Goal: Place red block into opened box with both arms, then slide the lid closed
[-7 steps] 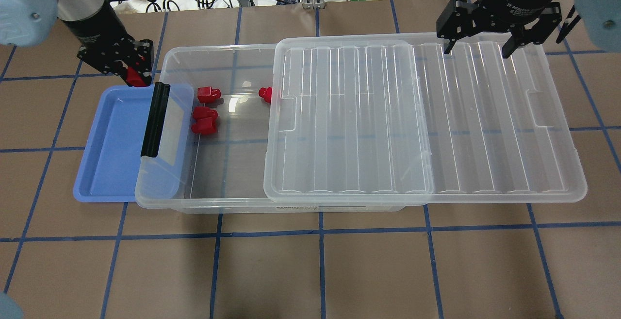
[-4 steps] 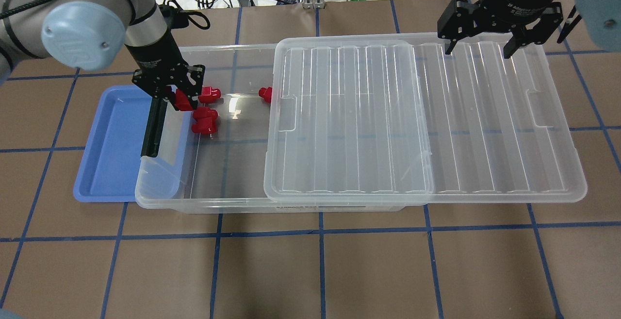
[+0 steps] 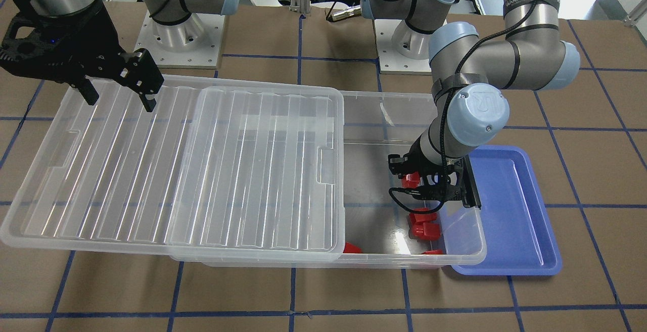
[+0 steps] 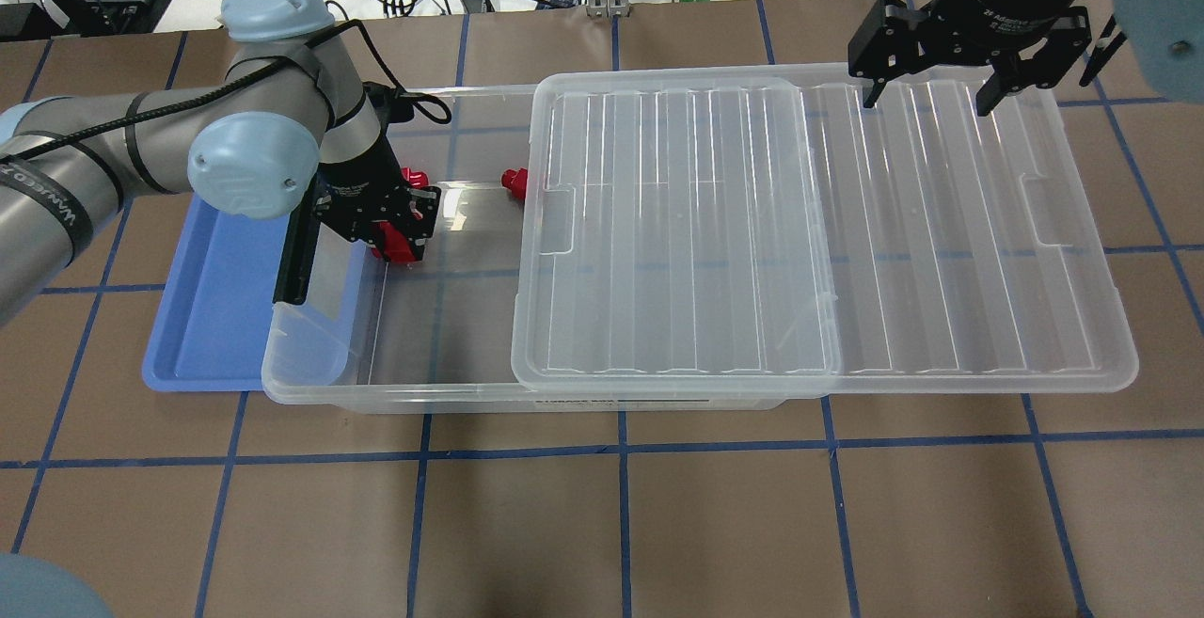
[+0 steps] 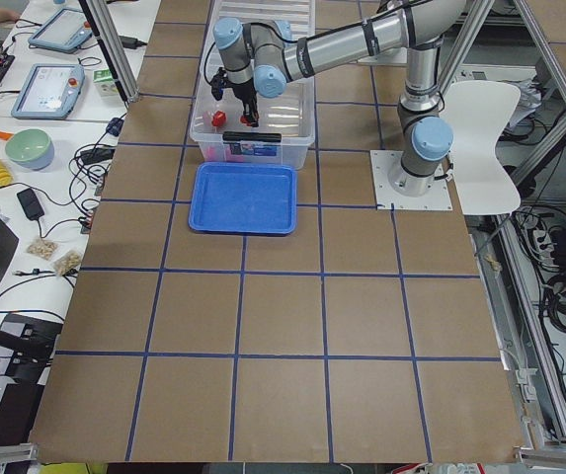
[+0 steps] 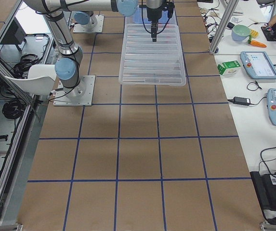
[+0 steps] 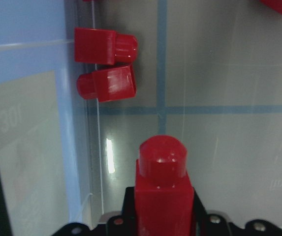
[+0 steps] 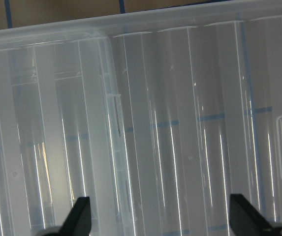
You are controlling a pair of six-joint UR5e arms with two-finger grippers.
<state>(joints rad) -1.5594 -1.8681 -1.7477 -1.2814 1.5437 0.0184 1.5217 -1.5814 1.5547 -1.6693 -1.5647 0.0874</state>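
The red block (image 7: 161, 191) sits pinched in the left claw (image 4: 390, 228), near rim height in the open end of the box (image 4: 395, 394). Best to lower it close to the floor, clear of the loose blocks (image 7: 106, 83), then release. The right claw (image 4: 926, 96) hangs spread above the lid (image 4: 941, 251).

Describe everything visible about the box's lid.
The lid is a flat, translucent plastic sheet with parallel raised ribs, rounded corners and a rectangular notch in each short end. It rests level on the box, slid open, covering one part and overhanging the end. The right gripper hangs open above its far edge.
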